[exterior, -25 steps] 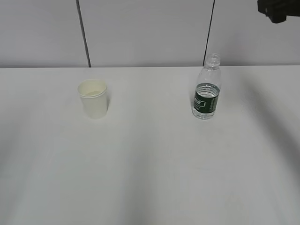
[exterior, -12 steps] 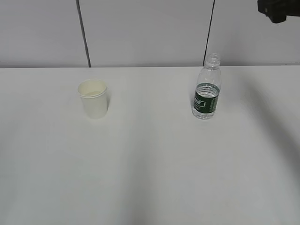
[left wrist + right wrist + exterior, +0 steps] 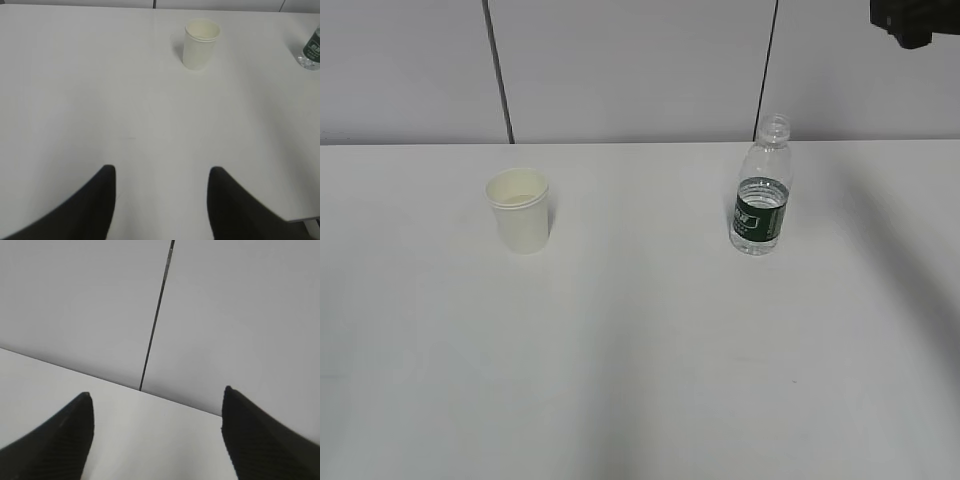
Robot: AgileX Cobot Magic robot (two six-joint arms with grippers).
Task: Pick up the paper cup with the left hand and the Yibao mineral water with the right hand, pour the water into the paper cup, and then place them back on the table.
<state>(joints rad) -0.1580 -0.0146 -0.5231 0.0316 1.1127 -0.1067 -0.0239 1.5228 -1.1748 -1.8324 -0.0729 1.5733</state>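
A: Right, positions first. The paper cup point(image 3: 521, 210) stands upright on the worktop point(image 3: 640, 380), left of centre in the exterior view. The Yibao mineral water point(image 3: 760, 190) stands upright too, capless, right of centre, well apart from the cup.

B: Grippers?

A: The left hand point(image 3: 162, 200) hangs over the near part of the worktop, its jaws partly apart and holding nothing. In the left wrist view the cup point(image 3: 201, 43) lies ahead and slightly right of the line between the fingers, well apart from them. The bottle point(image 3: 312, 47) only shows at the far right edge of that view.

B: And the right?

A: The right hand point(image 3: 157, 435) has its jaws wide apart, also holding nothing. Its wrist view points at the wall seam point(image 3: 156, 315) and the worktop's back edge; no bottle in it. In the exterior view only a dark piece of the right arm point(image 3: 917, 20) shows at the top right corner, high above and to the right of the bottle.

B: So which reach is set up better?

A: My judgement: the left. The cup is already nearly centred ahead of it, upright axis, so a forward approach with a small rightward correction should do. The right hand must first come down and leftward to find the bottle.
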